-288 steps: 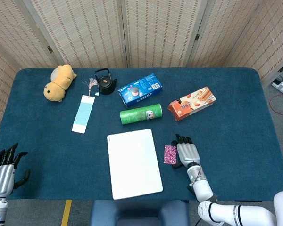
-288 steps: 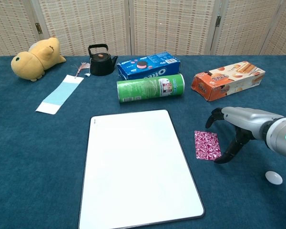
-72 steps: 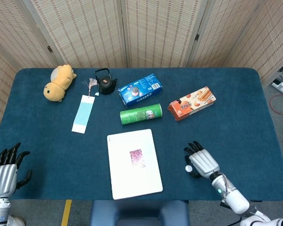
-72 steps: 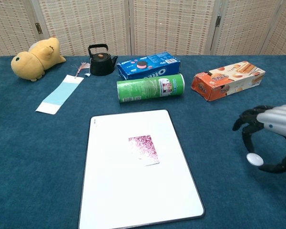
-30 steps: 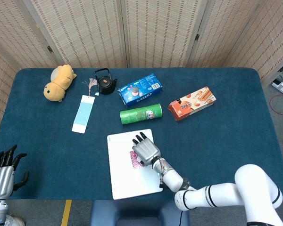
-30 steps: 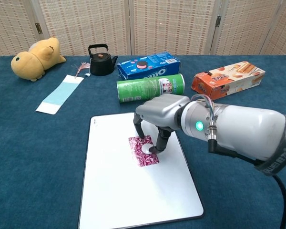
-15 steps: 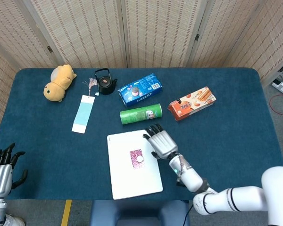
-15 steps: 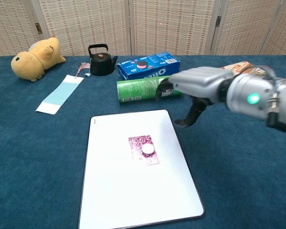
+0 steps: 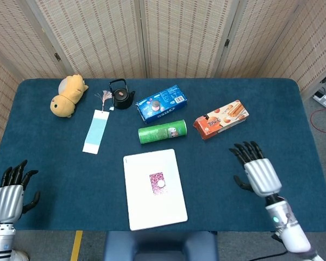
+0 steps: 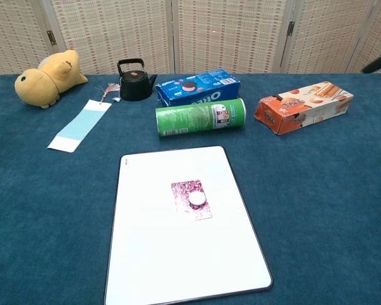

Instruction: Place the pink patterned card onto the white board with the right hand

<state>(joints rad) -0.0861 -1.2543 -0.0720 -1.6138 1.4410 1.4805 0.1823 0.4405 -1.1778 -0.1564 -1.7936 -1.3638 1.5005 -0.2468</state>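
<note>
The pink patterned card (image 9: 157,181) (image 10: 191,199) lies flat near the middle of the white board (image 9: 146,209) (image 10: 184,267), with a small white round piece (image 10: 197,199) resting on it. My right hand (image 9: 256,173) hovers open, fingers spread, well to the right of the board and holds nothing; in the chest view only a dark fingertip shows at the top right edge. My left hand (image 9: 11,197) sits open at the table's near left corner, far from the board.
Behind the board lie a green can (image 9: 162,132), a blue cookie box (image 9: 161,103), an orange snack box (image 9: 221,119), a black teapot (image 9: 121,95), a yellow plush (image 9: 68,95) and a blue bookmark (image 9: 95,131).
My right hand has pulled away from the board to the right and up, leaving the white round piece on the card. The card has moved from the table onto the board.
</note>
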